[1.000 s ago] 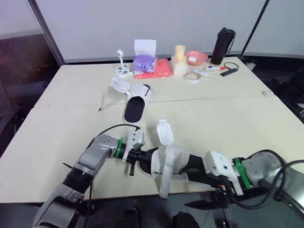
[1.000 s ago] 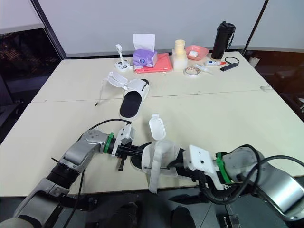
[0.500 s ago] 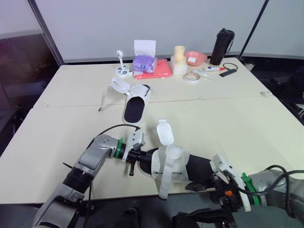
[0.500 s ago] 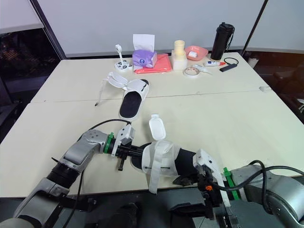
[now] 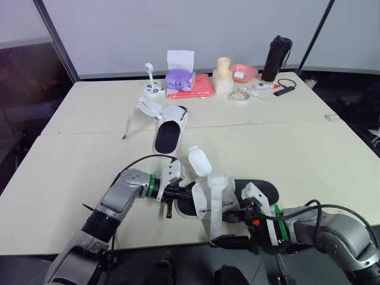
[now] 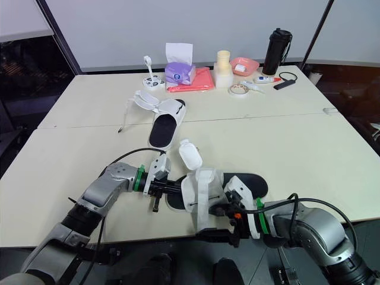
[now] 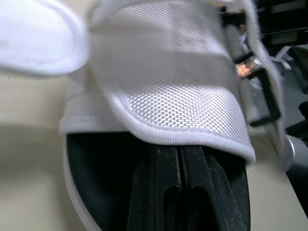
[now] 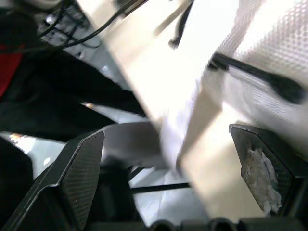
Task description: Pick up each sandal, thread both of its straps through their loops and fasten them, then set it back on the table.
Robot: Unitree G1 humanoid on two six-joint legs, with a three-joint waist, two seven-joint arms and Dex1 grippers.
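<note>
1. A pale cream table (image 5: 297, 148) stands before a plain light wall, with a dark window on the left.
2. The left gripper (image 5: 176, 195) lies low on the table near its front edge. Its two black fingers (image 7: 163, 192) are pressed together and pushed in under the white mesh of the near sandal (image 5: 221, 191), over the black insole. Whether they pinch anything cannot be told.
3. The right gripper (image 8: 167, 134) sits at the table's front edge, just right of the sandal's mesh. Its fingers are spread wide, one about level with the tabletop and one below the edge.
4. The hanging strap (image 5: 217, 217), white mesh, drapes over the table edge between those spread fingers.
5. The near sandal lies flat between the two grippers, running left to right. Its raised strap (image 5: 199, 160) sticks up, unfastened.
6. The far sandal (image 5: 169, 135) lies near the middle of the table, well apart from the grippers. Its open straps (image 5: 151, 107) splay out at its far end.
7. Along the far edge stand a purple tissue box (image 5: 181, 78), a red cloth (image 5: 200, 86), a cream cylinder (image 5: 224, 74), a tape roll (image 5: 238, 95), a pink bowl (image 5: 244, 71) and a black bottle (image 5: 277, 57).
</note>
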